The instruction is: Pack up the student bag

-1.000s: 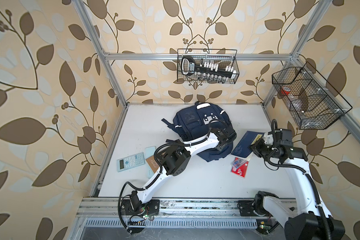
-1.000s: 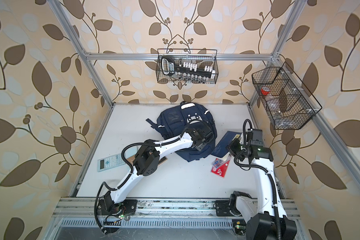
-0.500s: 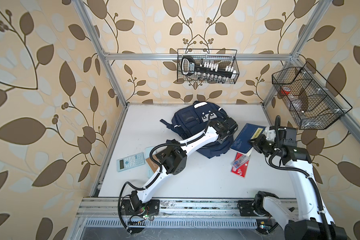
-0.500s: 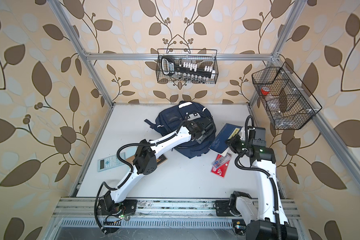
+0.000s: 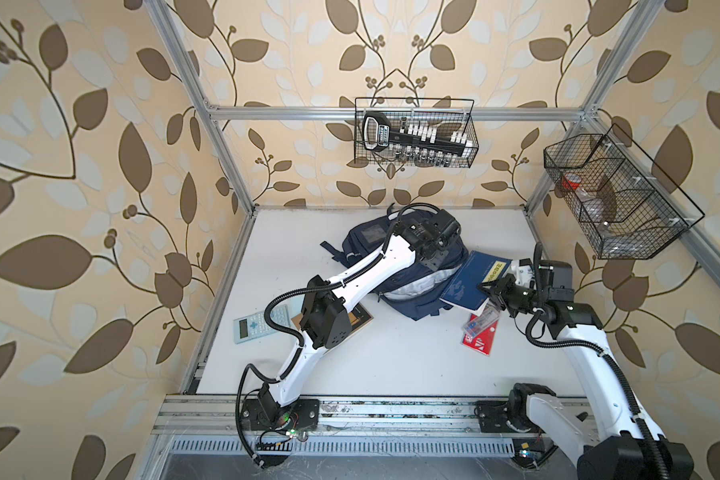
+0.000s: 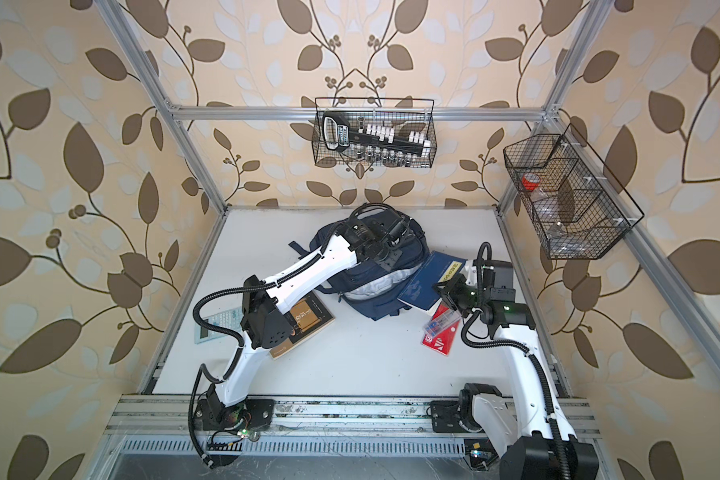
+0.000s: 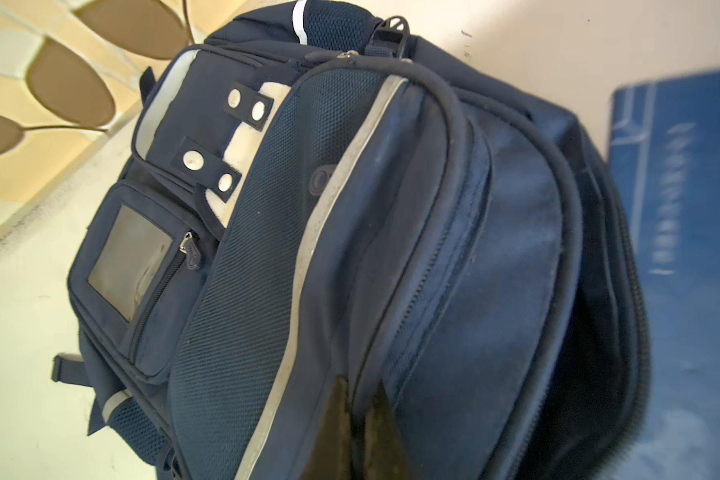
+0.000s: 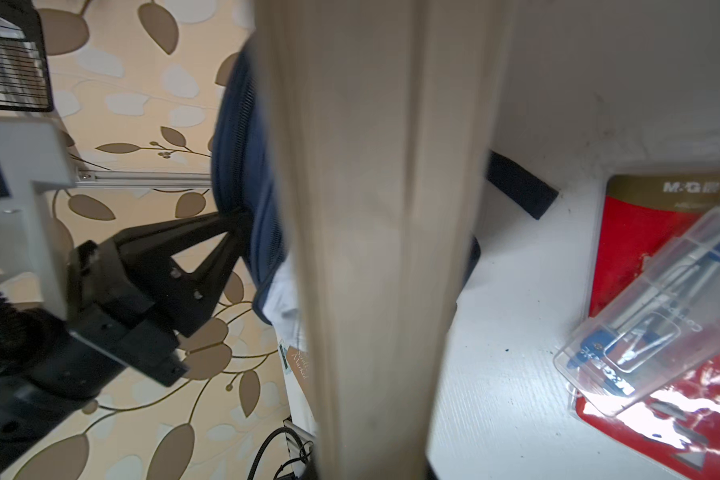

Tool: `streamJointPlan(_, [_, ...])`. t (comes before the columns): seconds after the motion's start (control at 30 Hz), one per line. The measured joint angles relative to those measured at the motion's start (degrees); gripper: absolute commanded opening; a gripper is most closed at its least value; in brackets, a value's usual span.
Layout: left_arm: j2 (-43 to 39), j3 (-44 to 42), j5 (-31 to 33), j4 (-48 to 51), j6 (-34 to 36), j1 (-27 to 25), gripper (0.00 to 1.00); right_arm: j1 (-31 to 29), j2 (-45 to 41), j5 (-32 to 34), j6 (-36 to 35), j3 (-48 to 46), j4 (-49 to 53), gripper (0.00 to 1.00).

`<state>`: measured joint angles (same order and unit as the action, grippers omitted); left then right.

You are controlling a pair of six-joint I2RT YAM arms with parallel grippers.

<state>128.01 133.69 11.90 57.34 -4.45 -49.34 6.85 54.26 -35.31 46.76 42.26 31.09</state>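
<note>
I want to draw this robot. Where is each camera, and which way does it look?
Both top views: high above the front, facing down at the table; left arm and right arm show.
Left wrist: on the left arm, facing the student bag; the left gripper shows, shut on it.
Right wrist: on the right arm, against the page edge of the blue book; only the left gripper shows.
Shared: both wrist views show bag and book.

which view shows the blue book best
A top view: the blue book shows nearly its whole cover, beside the student bag. The right wrist view shows only its pale page edge, blurred; the left wrist view, a blurred strip of cover.
</note>
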Motion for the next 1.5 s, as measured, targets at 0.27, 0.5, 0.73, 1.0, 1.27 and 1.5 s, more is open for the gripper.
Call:
streamJointPlan(0.27, [-0.72,-0.11,-7.15,-0.85,-4.59,3.08,0.0,-0.11,-3.21,-1.4,3.32,-7.23,-0.76,0.0])
streamJointPlan(0.5, [-4.22,-3.5,-12.59,-3.74,-7.02,5.18,0.0,-0.52,-5.14,-6.97,7.8,-9.29,-11.02,0.0])
streamJointPlan(0.73, [-5.51,-3.5,-16.17,-3.41,-7.1,5.07,0.0,-3.89,4.85,-7.08,13.97,-9.62,-26.8,0.0])
streamJointPlan(1.0, [-5.6,-2.51,-21.14,-2.84,-8.83,5.97,0.0,-17.33,14.6,1.42,16.48,-7.65,-37.55,0.0])
streamJointPlan(1.27, [-6.14,-2.32,-27.17,-3.58,-12.33,8.59,0.0,-23.5,28.5,11.08,19.32,-2.71,-48.81,0.0])
streamJointPlan(1.5, [-9.27,-4.55,-28.81,-5.44,-14.05,11.3,0.0,-25.64,38.6,14.16,21.09,5.18,-54.12,0.51])
